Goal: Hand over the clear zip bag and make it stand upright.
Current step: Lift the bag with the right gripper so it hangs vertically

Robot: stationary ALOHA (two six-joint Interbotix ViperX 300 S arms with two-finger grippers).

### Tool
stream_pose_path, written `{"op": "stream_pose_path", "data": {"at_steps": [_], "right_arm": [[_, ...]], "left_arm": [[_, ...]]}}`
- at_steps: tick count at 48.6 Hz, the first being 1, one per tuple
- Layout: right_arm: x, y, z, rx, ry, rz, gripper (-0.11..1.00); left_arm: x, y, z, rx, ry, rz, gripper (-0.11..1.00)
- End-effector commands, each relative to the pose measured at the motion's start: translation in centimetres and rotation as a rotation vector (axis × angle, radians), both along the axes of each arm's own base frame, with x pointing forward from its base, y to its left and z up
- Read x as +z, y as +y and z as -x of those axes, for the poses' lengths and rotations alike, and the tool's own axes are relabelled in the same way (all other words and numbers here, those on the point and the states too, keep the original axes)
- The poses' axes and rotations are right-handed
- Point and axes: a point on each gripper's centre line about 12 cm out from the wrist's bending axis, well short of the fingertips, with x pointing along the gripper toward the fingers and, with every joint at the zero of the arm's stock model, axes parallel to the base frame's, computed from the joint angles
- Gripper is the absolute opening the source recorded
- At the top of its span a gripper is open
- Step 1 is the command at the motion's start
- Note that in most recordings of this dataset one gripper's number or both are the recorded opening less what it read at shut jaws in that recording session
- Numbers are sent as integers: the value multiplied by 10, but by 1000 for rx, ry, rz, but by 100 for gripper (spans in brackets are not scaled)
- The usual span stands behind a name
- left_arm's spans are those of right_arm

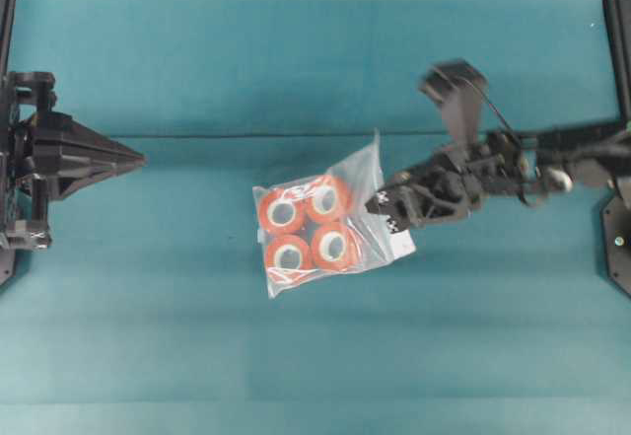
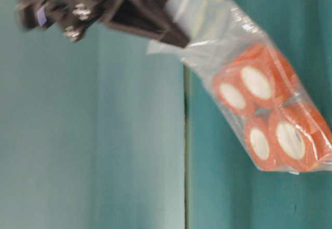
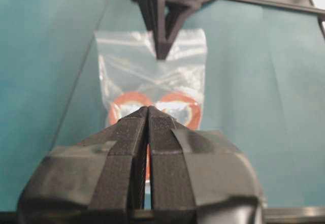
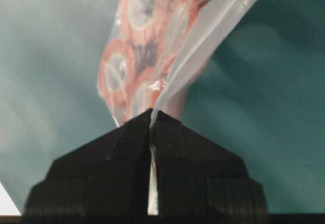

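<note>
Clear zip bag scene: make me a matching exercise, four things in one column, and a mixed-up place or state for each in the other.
Things:
1. clear zip bag
2. tape rolls
3. left gripper
4. right gripper

States:
A. shut on nothing, at the left edge
B. orange, inside the plastic
C. pinched at one edge, hanging
D. fingers clamped on plastic

Pairs: 1-C, 2-B, 3-A, 4-D

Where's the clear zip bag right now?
In the overhead view the clear zip bag is just right of centre, pinched at its right edge by the right gripper, far from the left gripper.
</note>
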Motion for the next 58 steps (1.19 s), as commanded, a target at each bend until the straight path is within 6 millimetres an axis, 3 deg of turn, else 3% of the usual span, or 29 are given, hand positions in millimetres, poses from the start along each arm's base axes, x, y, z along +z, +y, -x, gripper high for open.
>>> {"op": "stream_pose_path", "data": {"at_steps": [1,9,19,31,40,58], "right_arm": [[32,1,-11,96,1,39,3],[58,0,-25,201,28,81,3],[80,-14,-42,310,78,128,3],[87,-11,-63,517,186,161,3],[94,-10,-66,635,217,214,3],[95,-11,-70,720,219,260,3]], "left_arm": [[7,1,-3,6,-16,32,-1],[27,-10,-8,-33,-26,105,-1],[13,-11,-9,-31,65,104,-1],[21,-11,-11,-28,8,144,-1],[15,-2,-18,43,32,303,-1],[18,-1,-31,25,-19,251,-1]]}}
